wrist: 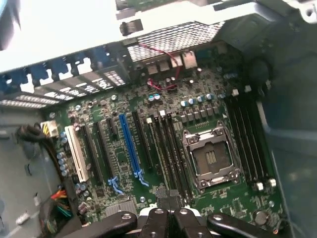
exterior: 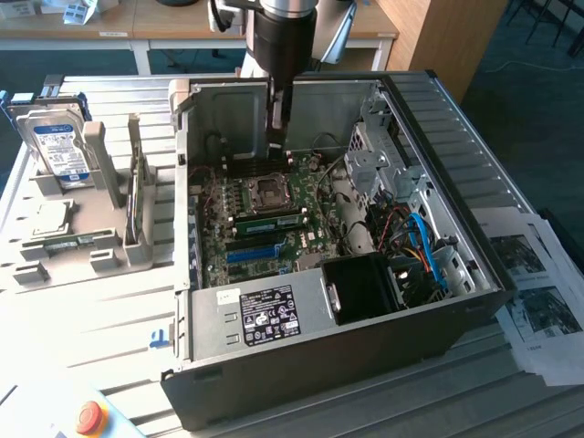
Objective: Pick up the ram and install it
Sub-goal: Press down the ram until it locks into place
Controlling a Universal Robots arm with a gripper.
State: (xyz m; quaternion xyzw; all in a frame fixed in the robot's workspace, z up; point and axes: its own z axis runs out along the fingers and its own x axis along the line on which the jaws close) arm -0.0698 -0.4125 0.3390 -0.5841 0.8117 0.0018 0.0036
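Exterior view: tool lowered into the open computer case at the motherboard's far edge, fingers together, hovering above the board.

Wrist view: closed tool over dark memory slots beside the processor socket; no seating underway.

Grey slatted tabletop is carrying an open computer case at centre. A grey parts holder is sitting toward the exterior view's left; printed sheets are lying at the right; a red button is sitting near the front edge.
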